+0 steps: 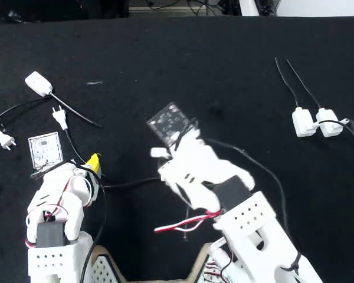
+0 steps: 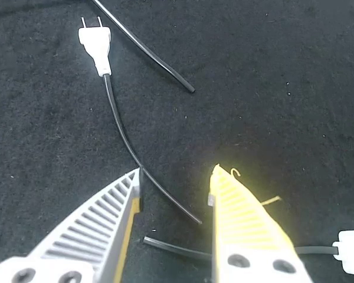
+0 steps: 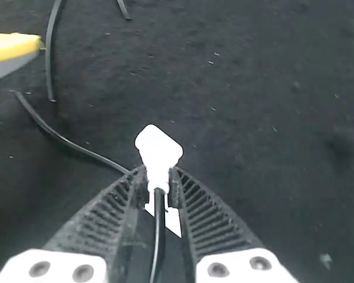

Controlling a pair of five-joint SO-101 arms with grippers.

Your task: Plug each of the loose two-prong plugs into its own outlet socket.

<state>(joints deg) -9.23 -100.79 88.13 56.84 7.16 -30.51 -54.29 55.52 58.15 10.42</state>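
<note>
My right gripper (image 3: 158, 177) is shut on a white two-prong plug (image 3: 158, 150), held by its body with the black cord running back between the fingers. From above, that plug (image 1: 159, 152) sits near the middle of the black table at the right gripper (image 1: 165, 160). My left gripper (image 2: 176, 174) stands open over a black cord (image 2: 127, 141) that leads to a loose white plug (image 2: 95, 44). In the high view this plug (image 1: 60, 117) lies just beyond the left gripper (image 1: 89, 166). Another loose plug (image 1: 5, 140) lies at the far left. Two white socket blocks (image 1: 304, 121) (image 1: 328, 122) sit at the right.
A white socket block (image 1: 38, 84) with a black cable lies at the back left. Black cords (image 1: 130, 184) cross the mat between the two arms. The left gripper's yellow fingertip (image 3: 12, 47) shows near the right gripper. The table's far edge (image 1: 177, 15) runs along the back.
</note>
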